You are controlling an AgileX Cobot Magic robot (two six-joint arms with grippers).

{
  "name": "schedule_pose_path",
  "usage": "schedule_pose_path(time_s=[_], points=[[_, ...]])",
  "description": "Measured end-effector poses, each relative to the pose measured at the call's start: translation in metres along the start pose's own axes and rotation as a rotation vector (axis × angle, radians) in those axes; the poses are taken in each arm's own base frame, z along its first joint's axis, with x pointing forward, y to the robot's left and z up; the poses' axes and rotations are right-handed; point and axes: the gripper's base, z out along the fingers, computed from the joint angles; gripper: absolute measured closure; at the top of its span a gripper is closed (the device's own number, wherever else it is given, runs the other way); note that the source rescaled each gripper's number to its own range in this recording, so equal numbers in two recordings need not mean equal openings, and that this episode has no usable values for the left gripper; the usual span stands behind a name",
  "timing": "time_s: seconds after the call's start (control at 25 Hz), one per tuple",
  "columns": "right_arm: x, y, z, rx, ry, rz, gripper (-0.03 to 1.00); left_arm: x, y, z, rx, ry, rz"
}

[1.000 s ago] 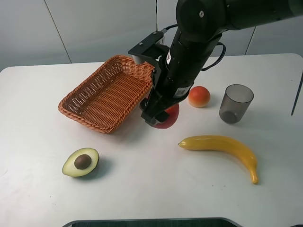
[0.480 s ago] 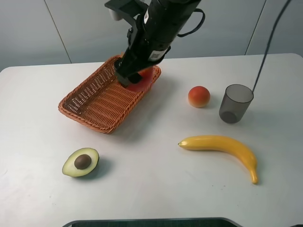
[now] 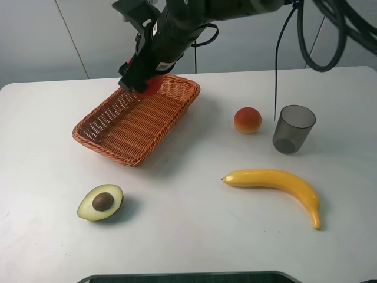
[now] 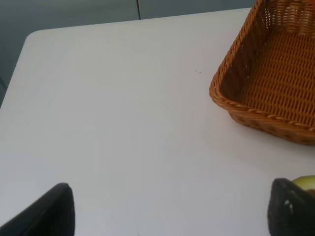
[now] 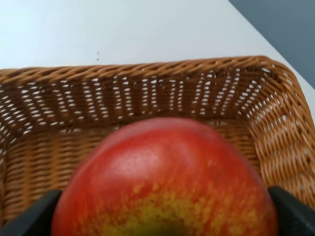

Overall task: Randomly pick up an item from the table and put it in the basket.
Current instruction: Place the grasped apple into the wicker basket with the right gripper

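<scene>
The red apple (image 3: 153, 86) with a yellowish patch is held in my right gripper (image 3: 143, 81), which reaches across the middle and hangs over the far end of the orange-brown wicker basket (image 3: 126, 124). In the right wrist view the apple (image 5: 167, 177) fills the space between the dark fingertips (image 5: 27, 216), with the basket's inner wall (image 5: 147, 93) right behind it. My left gripper (image 4: 172, 211) is open and empty, well above the white table (image 4: 123, 123), near the basket's corner (image 4: 266, 78). The left arm is out of the exterior view.
On the white table (image 3: 47, 165) lie a small orange-red peach (image 3: 248, 120), a grey translucent cup (image 3: 293, 128), a yellow banana (image 3: 277, 181) and a halved avocado (image 3: 101, 202), which also shows at the edge of the left wrist view (image 4: 306, 182).
My right gripper has lifted the apple from the table beside the basket and carried it left and back, over the basket's far end. Nothing else has moved.
</scene>
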Motion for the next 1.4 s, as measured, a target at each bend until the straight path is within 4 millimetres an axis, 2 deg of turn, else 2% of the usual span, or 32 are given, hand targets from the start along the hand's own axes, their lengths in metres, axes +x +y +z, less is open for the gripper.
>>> schedule_pose_path(time_s=[0.32, 0.64, 0.68, 0.72, 0.76, 0.8, 0.84, 0.96, 1.08, 1.28, 1.4], points=[[0.02, 0.002, 0.039, -0.001, 0.026, 0.002, 0.93, 0.0, 0.0, 0.0, 0.0, 0.0, 0.0], [0.022, 0.002, 0.044, 0.001, 0.028, 0.004, 0.93, 0.0, 0.0, 0.0, 0.0, 0.0, 0.0], [0.022, 0.002, 0.044, 0.001, 0.028, 0.004, 0.85, 0.0, 0.0, 0.0, 0.0, 0.0, 0.0], [0.022, 0.002, 0.044, 0.001, 0.028, 0.004, 0.59, 0.0, 0.0, 0.0, 0.0, 0.0, 0.0], [0.022, 0.002, 0.044, 0.001, 0.026, 0.004, 0.25, 0.0, 0.0, 0.0, 0.0, 0.0, 0.0], [0.022, 0.002, 0.044, 0.002, 0.024, 0.004, 0.09, 0.0, 0.0, 0.0, 0.0, 0.0, 0.0], [0.021, 0.002, 0.044, 0.003, 0.02, 0.004, 0.03, 0.0, 0.0, 0.0, 0.0, 0.0, 0.0], [0.021, 0.001, 0.044, 0.003, 0.02, 0.004, -0.02, 0.0, 0.0, 0.0, 0.0, 0.0, 0.0], [0.019, 0.001, 0.04, 0.004, 0.014, 0.005, -0.02, 0.0, 0.0, 0.0, 0.0, 0.0, 0.0], [0.01, -0.006, 0.014, 0.001, 0.032, 0.024, -0.03, 0.0, 0.0, 0.0, 0.0, 0.0, 0.0], [0.011, -0.015, -0.003, -0.013, 0.091, 0.068, -0.03, 0.0, 0.0, 0.0, 0.0, 0.0, 0.0]])
